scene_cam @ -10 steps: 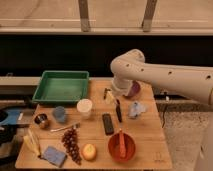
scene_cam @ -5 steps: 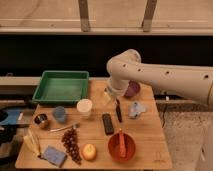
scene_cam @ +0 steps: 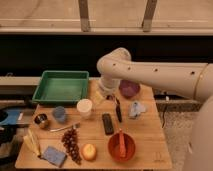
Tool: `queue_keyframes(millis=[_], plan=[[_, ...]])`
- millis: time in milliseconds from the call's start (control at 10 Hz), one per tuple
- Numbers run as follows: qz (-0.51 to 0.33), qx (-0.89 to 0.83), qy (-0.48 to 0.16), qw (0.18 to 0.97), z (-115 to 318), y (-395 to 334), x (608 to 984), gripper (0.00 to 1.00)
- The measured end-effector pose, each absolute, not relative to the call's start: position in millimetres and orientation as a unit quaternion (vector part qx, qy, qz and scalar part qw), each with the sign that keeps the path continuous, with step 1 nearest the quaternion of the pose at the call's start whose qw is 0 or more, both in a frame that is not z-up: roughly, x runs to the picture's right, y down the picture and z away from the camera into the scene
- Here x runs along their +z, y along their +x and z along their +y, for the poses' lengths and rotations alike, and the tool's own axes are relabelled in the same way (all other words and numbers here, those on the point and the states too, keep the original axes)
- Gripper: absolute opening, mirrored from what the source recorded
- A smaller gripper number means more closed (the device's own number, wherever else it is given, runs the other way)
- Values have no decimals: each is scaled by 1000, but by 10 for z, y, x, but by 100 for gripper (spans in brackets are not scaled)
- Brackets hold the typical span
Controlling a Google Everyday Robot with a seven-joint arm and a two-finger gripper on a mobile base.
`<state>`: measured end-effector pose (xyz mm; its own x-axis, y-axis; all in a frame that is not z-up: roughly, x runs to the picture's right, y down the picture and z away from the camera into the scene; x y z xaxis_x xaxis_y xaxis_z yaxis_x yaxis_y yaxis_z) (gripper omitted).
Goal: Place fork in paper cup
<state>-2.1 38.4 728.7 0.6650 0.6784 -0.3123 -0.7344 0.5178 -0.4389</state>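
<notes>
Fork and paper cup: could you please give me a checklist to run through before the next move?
1. Fork lies unheld on the table: ok.
2. Paper cup upright, rim unobstructed: ok.
3. Gripper over the fork: not ok; it hangs right of the cup, left of the knife.
4. Fork apart from the grapes: cannot tell.
5. Cup empty: cannot tell.

Bench: light wood.
Wall: dark, behind my bench.
Windows: pale strip above, two posts.
Floor: speckled grey.
End effector: mine, over bench's rear.
</notes>
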Motion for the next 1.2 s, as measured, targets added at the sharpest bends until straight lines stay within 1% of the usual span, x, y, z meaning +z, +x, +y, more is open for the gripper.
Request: queue_keyframes(millis=[300,500,800,1000,1200], plan=[[25,334,-289,897,393,-847,7353,72],[11,282,-302,911,607,-1283,7288,72],[-8,223,-317,922,892,-1598,7176,72],[-13,211,-326,921,961,-1632,7154,72],[-14,187,-345,920,1158,-1762,7155,72]])
